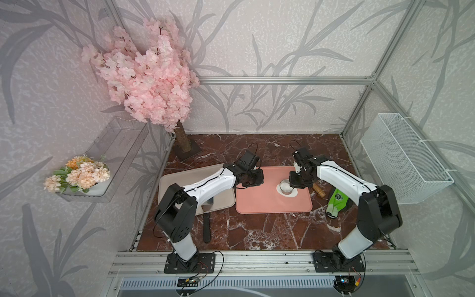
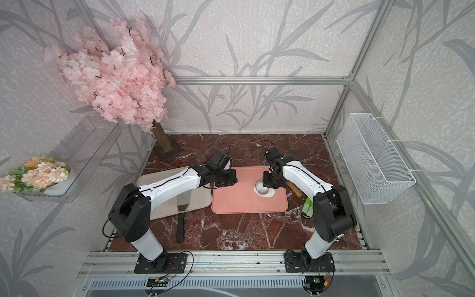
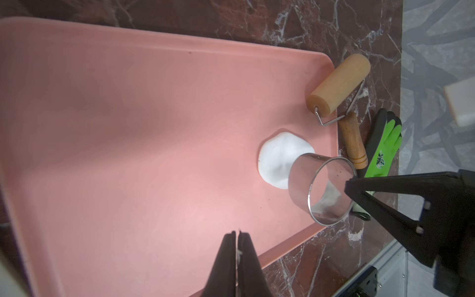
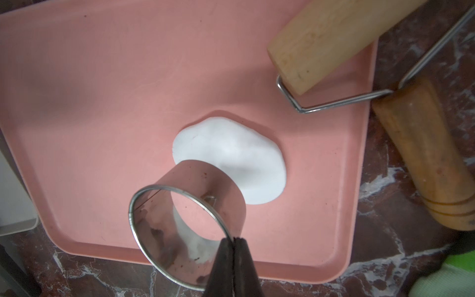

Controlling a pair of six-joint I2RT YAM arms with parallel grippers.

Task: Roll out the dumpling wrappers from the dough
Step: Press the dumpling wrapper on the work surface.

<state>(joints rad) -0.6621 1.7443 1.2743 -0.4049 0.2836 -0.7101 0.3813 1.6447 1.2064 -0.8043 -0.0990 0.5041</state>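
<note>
Currently right gripper (image 4: 234, 240) pinched shut on metal ring cutter (image 4: 205, 177) rim; cutter hangs above flattened dough (image 4: 231, 151), pink mat (image 4: 77, 90). Left gripper (image 3: 57, 232) nearly closed above mat.

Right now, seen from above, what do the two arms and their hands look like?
The left arm and right arm match: white shells, black joints, thin black cables looping outside. The left hand and right hand are black, with tapering wedge fingers.
</note>
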